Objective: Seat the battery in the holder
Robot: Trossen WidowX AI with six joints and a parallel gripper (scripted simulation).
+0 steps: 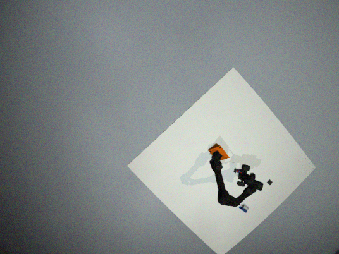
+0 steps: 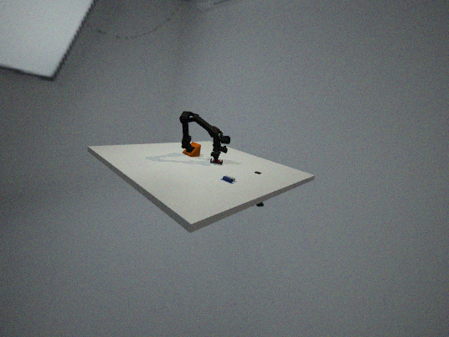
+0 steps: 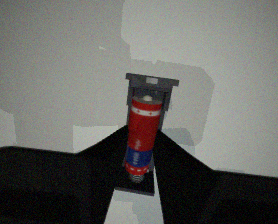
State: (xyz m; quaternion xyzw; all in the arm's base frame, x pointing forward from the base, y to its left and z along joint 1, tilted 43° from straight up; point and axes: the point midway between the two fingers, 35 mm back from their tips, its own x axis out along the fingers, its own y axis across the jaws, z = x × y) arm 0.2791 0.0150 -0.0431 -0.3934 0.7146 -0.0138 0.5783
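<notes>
The red battery with a blue band lies lengthwise over the dark grey holder in the wrist view. Its silver terminal end faces the holder's far end wall and looks tipped up towards the camera, with a gap to that wall. Its other end is low, at the spring. My gripper is shut on the battery, one black finger on each side near the middle. The fingers hide parts of the holder's side walls. Whether the battery touches the holder's floor cannot be told.
A small blue and white object lies on the white table, away from the holder. A small dark square lies near the table's edge. The orange block stands at the arm's base.
</notes>
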